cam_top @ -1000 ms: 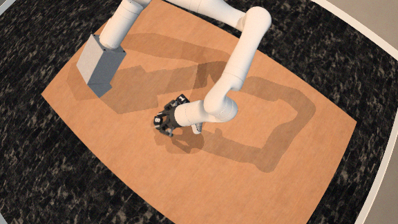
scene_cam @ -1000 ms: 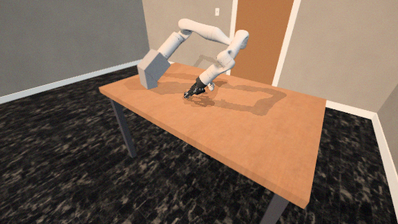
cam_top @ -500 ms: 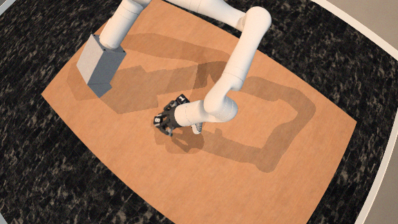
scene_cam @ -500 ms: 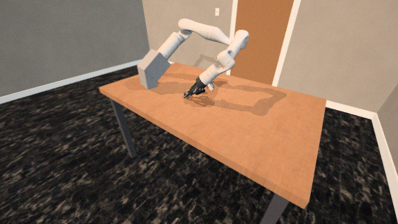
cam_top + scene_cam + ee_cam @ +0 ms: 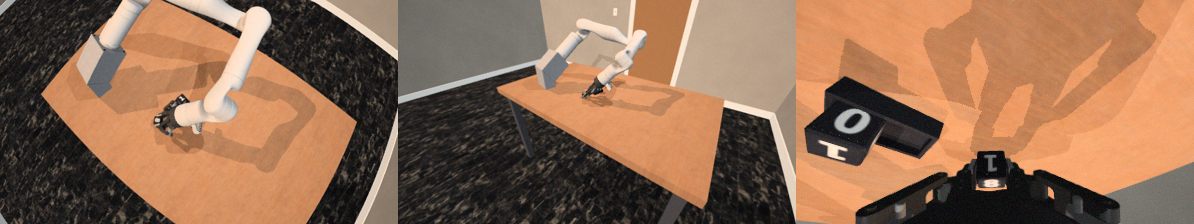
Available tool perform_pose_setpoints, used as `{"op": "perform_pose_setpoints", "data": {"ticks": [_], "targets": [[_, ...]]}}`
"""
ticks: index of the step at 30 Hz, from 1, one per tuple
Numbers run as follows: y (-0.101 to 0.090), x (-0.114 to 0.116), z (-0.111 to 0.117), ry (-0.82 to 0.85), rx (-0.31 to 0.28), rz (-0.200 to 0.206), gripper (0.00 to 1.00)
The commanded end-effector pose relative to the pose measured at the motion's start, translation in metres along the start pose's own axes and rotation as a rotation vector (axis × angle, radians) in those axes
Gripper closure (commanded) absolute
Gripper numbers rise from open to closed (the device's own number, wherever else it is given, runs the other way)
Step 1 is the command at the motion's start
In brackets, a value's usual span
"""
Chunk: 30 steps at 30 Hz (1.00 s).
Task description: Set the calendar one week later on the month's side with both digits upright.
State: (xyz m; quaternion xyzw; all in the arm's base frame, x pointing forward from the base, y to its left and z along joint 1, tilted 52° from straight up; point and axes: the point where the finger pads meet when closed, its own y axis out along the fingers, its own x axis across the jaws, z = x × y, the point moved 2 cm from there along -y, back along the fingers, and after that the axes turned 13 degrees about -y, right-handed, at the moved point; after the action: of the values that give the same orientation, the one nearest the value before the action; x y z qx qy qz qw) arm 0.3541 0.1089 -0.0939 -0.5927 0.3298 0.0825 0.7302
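Note:
My gripper [image 5: 991,166] is shut on a small black cube [image 5: 990,170] and holds it above the table. In the wrist view this cube shows a white 1 on one face and an 8 on the face below. In the top view the held cube [image 5: 157,119] shows the 8, with the gripper [image 5: 166,122] around it. The black tray [image 5: 893,122] lies to the left on the table. A second black cube [image 5: 843,132] sits at one end of the tray, with a 1 on top and a 0 on its side. The tray with that cube [image 5: 181,99] lies just beside the gripper.
The arm's grey base block [image 5: 98,66] stands at the table's far left corner. The white arm arches over the middle of the wooden table [image 5: 619,117]. A dark patterned floor surrounds the table.

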Motion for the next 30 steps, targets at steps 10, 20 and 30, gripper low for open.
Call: {"op": "perform_pose_setpoints", "data": {"ticks": [10, 20, 30], "targets": [[-0.002, 0.0, -0.001, 0.001, 0.001, -0.001, 0.74], [-0.017, -0.003, -0.016, 0.001, 0.001, -0.001, 0.74], [-0.044, -0.01, -0.043, 0.001, 0.001, -0.001, 0.74]]}}
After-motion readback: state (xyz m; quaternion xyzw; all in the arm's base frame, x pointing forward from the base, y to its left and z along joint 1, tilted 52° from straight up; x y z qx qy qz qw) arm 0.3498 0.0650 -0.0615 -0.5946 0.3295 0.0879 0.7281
